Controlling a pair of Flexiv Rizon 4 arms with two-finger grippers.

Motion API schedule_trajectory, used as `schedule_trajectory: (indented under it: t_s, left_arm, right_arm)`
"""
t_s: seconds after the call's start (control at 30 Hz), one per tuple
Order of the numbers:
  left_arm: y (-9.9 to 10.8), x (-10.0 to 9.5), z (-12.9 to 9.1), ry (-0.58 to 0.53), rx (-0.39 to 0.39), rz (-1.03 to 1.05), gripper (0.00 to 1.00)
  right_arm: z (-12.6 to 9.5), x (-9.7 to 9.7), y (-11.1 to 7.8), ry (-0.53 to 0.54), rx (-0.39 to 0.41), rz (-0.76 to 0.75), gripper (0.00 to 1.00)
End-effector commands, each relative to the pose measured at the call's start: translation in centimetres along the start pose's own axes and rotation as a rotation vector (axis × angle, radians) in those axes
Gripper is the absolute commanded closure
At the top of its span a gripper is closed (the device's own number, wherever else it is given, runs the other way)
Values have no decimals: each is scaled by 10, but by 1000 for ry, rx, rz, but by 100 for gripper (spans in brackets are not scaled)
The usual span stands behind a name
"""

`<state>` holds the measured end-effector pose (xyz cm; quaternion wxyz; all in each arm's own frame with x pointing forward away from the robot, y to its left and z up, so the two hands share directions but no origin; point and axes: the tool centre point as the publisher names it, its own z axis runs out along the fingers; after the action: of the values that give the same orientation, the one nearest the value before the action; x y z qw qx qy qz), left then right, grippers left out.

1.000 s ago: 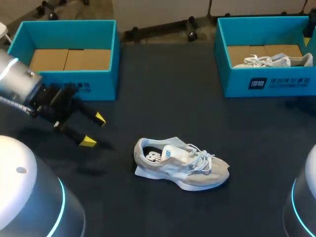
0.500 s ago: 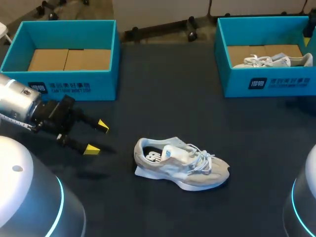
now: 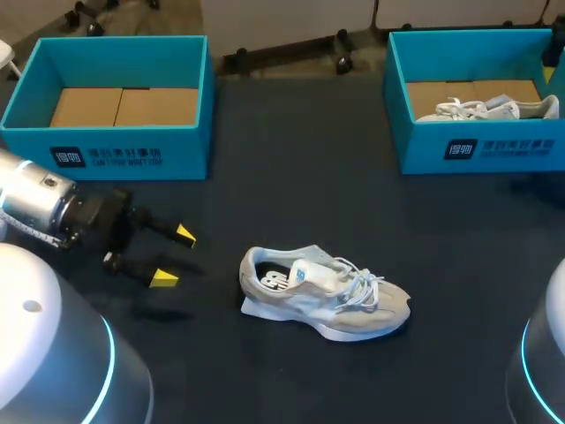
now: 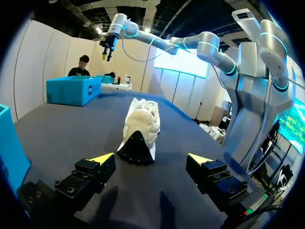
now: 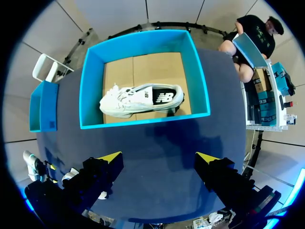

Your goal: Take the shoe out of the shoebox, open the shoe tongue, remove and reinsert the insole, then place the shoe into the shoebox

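Left gripper (image 3: 174,256) sinks lower, seemingly near worktop (image 3: 291,177); fingers spread, empty, aimed at sneaker (image 3: 322,296) heel. Heel grasp for tongue-opening likely next.

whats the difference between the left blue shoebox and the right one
The left shoebox holds no shoe, and only its bare brown floor shows. The right shoebox has a pale shoe lying in it. The left shoebox sits just beyond the open left gripper, while the right shoebox lies below the open right gripper, which looks down into it. Both are blue, open-topped and brown-floored.
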<state>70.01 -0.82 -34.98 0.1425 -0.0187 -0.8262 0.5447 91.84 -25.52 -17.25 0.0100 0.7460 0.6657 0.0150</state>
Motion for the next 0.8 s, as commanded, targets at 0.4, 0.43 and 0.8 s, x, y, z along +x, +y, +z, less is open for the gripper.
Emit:
schedule_trajectory:
  t_s: [0.4, 0.43, 0.8]
  left_arm:
    - [21, -23, 20, -7, 86, 45, 0]
    - [21, -23, 21, -4, 88, 41, 0]
    - [20, -30, 35, -4, 96, 68, 0]
  right_arm:
    - [0, 0, 0, -2, 0, 1, 0]
    - [0, 0, 0, -2, 0, 1, 0]
    - [0, 0, 0, -2, 0, 1, 0]
